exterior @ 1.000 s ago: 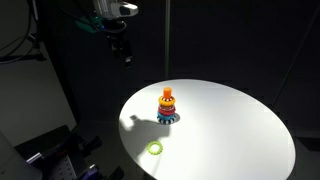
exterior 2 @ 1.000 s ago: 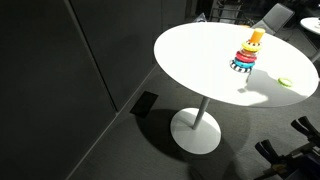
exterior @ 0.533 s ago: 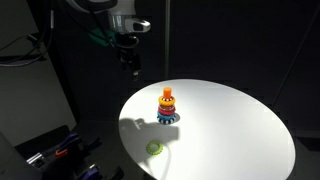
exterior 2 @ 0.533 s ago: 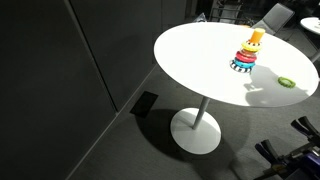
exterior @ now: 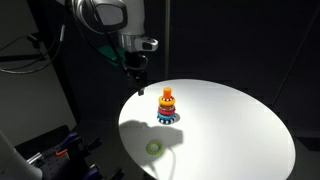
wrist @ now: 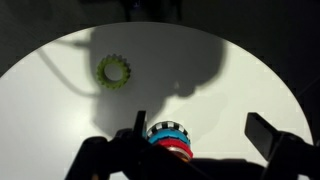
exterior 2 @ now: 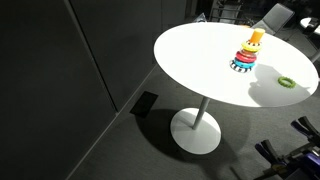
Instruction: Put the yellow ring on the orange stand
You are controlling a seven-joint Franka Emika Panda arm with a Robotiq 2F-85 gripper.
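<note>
The yellow ring (exterior: 154,148) lies flat near the front edge of the round white table (exterior: 230,130), in the arm's shadow. It shows in both exterior views (exterior 2: 287,82) and in the wrist view (wrist: 114,70). The orange stand (exterior: 167,105), with its stacked rings and striped base, stands near the table's middle (exterior 2: 247,52). In the wrist view it sits at the bottom edge (wrist: 168,138), next to one finger. My gripper (exterior: 137,80) hangs above the table's back left edge, apart from both. Its jaws (wrist: 205,135) are open and empty.
The table stands on a single pedestal with a round foot (exterior 2: 195,130). Dark walls surround it. Dark equipment (exterior: 50,150) sits low beside the table. A chair (exterior 2: 275,15) stands behind the table's far side.
My arm has moved down and towards the table, from the upper back to just above its edge. Its shadow now covers the ring. The ring and the stand have not moved.
</note>
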